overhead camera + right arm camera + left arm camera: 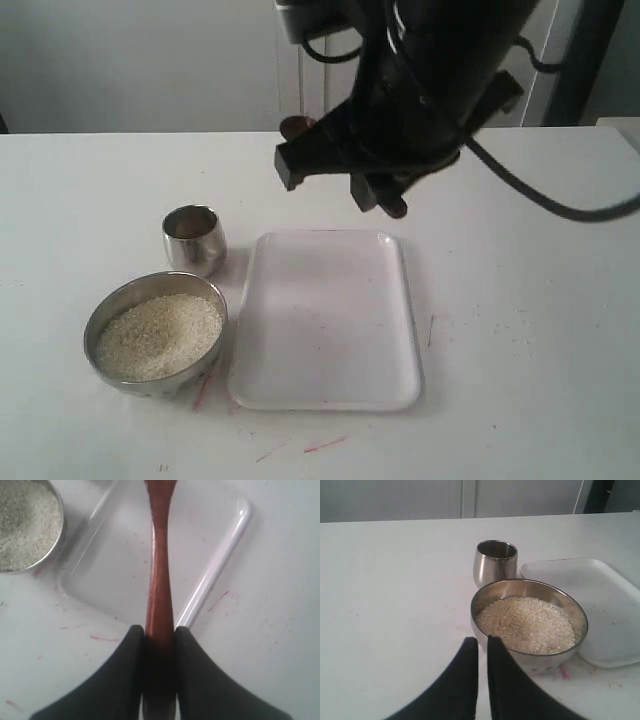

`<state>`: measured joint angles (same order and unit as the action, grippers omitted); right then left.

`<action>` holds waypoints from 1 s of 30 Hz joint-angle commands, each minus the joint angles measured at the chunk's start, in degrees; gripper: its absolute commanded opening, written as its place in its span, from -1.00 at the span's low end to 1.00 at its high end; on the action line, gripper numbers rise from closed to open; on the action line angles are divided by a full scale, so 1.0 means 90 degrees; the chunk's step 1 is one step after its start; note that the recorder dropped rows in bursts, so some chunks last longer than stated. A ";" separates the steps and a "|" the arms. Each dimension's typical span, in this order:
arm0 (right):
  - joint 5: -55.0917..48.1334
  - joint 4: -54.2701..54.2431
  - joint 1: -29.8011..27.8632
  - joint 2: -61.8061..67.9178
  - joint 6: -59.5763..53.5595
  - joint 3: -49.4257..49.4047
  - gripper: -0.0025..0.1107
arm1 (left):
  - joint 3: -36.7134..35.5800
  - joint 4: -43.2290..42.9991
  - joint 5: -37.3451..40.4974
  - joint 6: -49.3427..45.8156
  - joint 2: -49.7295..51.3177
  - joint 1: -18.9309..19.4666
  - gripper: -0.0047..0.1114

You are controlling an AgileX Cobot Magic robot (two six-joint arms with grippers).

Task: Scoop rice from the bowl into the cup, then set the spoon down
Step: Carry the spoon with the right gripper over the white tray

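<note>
The left gripper [482,641] hangs over the white table [520,350] just short of the steel bowl [582,616]. Its two dark fingers are drawn almost together, with only a sliver of tabletop showing between them, and they hold nothing. The bowl stands at the near left of the table and holds a level heap of off-white rice [160,335]. Faint red marks streak the tabletop beside its base. Just behind the bowl, close to its rim, the small steel cup [195,240] stands upright. Whether anything lies inside it cannot be told. To the right of both vessels lies a shallow white plastic tray [325,320], bare, its near left corner just beside the bowl. Farther back, the right arm reaches in above the tray's far edge. The right gripper [159,630] is clamped on the handle of the dark reddish-brown wooden spoon [159,570], its fingers pressing both sides of the shaft. In the right wrist view the spoon runs straight out from the fingers across the tray below. Its head is cut off by the frame edge, so any load on it cannot be seen.
</note>
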<state>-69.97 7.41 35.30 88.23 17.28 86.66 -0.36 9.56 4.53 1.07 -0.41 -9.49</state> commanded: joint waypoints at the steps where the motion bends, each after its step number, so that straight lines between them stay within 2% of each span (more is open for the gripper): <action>1: 0.0001 -0.0371 -0.0054 -0.0437 0.0784 -0.0685 -0.96 | 0.0040 0.0063 -0.0017 -0.0001 0.0046 -0.0035 -0.67; 11: 0.0035 -0.0593 -0.0054 -0.0832 0.1807 -0.1469 -0.96 | 0.0040 0.0063 -0.0017 -0.0001 0.0046 -0.0035 -0.67; 16: 0.0980 -0.0876 -0.0054 -0.0832 0.2160 -0.1650 -0.96 | 0.0040 0.0063 -0.0017 -0.0001 0.0046 -0.0035 -0.67; 24: 0.2706 -0.0685 -0.0041 -0.0502 0.3283 -0.2108 -0.96 | 0.0040 0.0063 -0.0017 -0.0001 0.0046 -0.0035 -0.67; 28: 0.2816 -0.0238 0.0008 0.0016 0.3489 -0.2162 -0.96 | 0.0040 0.0063 -0.0017 -0.0001 0.0046 -0.0035 -0.67; 30: 0.2816 0.0403 0.0118 0.0284 0.4049 -0.2162 -0.96 | 0.0040 0.0063 -0.0017 -0.0001 0.0046 -0.0035 -0.67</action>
<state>-45.68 5.30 35.58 88.33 49.16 67.59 -0.36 9.56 4.53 1.07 -0.41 -9.49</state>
